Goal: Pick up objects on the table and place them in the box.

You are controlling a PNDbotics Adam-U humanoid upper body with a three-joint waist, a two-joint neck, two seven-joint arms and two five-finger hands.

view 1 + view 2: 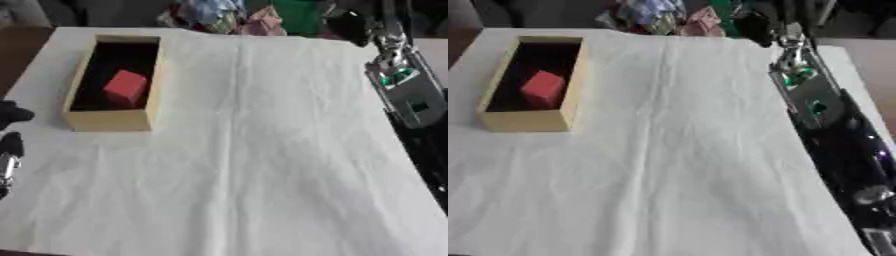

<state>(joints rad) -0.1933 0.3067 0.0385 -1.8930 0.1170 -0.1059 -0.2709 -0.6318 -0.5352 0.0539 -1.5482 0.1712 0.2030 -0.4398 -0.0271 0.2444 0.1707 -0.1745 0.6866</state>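
Red block (125, 88) inside wooden box (156, 85) | white cloth (262, 165) (creased) | left hand (10, 117), right hand (756, 25): fingers unreadable

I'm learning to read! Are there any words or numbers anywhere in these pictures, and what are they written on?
None can be read.
The wooden box: plain sides, no writing.
The red block inside it: no letters showing.
The white cloth: blank.
The right arm: green marks, too blurred to tell as signs.
The colourful heap behind the table: too blurred to read.
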